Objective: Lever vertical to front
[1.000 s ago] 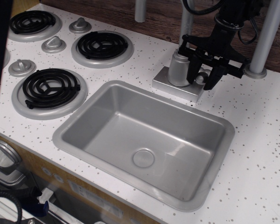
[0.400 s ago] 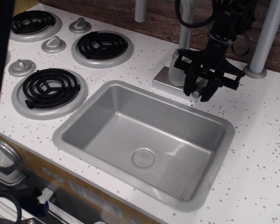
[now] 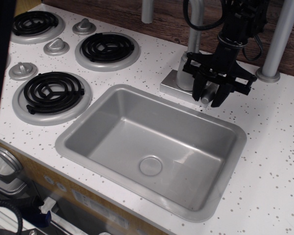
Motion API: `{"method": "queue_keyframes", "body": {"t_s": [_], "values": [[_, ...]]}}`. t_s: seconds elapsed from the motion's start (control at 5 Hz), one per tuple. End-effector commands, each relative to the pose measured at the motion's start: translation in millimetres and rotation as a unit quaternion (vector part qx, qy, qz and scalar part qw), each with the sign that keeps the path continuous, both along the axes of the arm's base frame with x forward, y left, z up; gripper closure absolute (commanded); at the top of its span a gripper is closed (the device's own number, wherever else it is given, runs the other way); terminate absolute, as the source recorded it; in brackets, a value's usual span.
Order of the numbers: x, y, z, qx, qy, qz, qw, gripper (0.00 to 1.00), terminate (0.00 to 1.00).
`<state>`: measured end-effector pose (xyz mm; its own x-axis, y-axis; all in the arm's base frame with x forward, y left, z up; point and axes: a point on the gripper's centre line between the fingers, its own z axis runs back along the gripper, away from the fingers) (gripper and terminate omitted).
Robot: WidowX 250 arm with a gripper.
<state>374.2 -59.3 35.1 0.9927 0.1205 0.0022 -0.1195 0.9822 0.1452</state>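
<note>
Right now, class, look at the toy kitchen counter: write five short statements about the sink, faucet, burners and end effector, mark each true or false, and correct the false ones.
1. The end effector straddles the lever beside the faucet base. True.
2. The sink holds a plate. False: it shows only its round drain.
3. Three black coil burners are visible, including the nearest burner. True.
4. The lever points straight up. False: its rounded tip angles forward and down, toward the sink.
5. The end effector is over the burners. False: it is at the faucet, behind the sink.
</note>
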Motion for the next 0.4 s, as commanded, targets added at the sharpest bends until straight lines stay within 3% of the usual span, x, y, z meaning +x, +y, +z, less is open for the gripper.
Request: {"method": "queue_keyframes", "body": {"t_s": [0.0, 0.2], "values": [[-15.4, -10.7, 63.2, 0.038, -0.028, 0.023, 0.9986, 0.0, 0.0], [-33.4, -19.6, 76.4, 0.051, -0.025, 0.049, 0.9972, 0.0, 1.0]]}}
